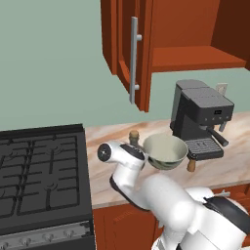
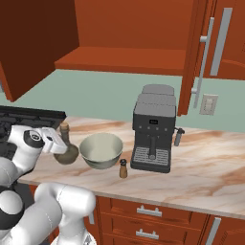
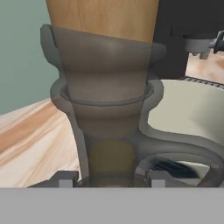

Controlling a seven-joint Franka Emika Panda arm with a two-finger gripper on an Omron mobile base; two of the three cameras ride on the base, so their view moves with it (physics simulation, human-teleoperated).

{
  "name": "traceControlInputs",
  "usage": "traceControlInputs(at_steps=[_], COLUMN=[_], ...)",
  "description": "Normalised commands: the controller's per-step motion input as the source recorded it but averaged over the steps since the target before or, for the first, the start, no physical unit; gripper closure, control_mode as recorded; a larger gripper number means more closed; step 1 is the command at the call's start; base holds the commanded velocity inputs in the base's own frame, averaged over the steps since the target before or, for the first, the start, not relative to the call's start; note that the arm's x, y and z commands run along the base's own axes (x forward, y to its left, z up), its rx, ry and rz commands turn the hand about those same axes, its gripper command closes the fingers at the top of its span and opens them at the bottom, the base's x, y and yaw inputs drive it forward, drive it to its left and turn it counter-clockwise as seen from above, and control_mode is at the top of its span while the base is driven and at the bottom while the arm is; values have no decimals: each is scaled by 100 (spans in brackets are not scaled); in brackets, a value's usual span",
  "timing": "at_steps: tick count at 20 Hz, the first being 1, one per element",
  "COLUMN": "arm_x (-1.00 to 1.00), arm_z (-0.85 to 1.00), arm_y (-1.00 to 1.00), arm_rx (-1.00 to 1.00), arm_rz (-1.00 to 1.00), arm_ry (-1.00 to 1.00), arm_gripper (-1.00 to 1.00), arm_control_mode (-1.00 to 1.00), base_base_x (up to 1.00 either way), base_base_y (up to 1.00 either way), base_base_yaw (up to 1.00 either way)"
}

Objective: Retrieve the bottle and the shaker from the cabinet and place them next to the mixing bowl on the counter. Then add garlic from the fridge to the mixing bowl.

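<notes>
Half-open pincer (image 3: 112, 177) clamped round bottle (image 2: 66, 149) neck, beside mixing bowl (image 2: 101, 151) on counter (image 2: 201, 177)

The bottle (image 2: 66, 149) reads as murky see-through glass under a matt cork-like stopper, and the mixing bowl (image 2: 101, 150) looks a smooth, dull-glazed ceramic. The surface (image 2: 201, 167) is polished veined marble, the cabinet (image 1: 195, 58) satiny red-brown wood with a brushed metal handle (image 1: 133, 59). At three o'clock of the bowl, the coffee machine (image 2: 153, 130) is matt dark plastic.
</notes>
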Motion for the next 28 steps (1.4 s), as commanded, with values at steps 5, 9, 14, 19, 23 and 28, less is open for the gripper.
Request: traceControlInputs(at_steps=[5, 9, 14, 19, 23, 28], arm_x=[40, 24, 13, 0, 0, 0], arm_z=[0, -8, -16, -31, -37, -3], arm_y=[0, 12, 13, 1, 0, 0], arm_rx=[0, -4, -1, 0, 0, 0], arm_rz=[-6, -4, -3, -2, -2, 0], arm_ry=[0, 0, 0, 0, 0, 0], arm_gripper=[100, 100, 100, 100, 100, 100], arm_control_mode=[-100, -100, -100, -100, -100, -100], base_base_x=[0, 0, 0, 0, 0, 0], base_base_y=[0, 0, 0, 0, 0, 0], base_base_yaw=[0, 0, 0, 0, 0, 0])
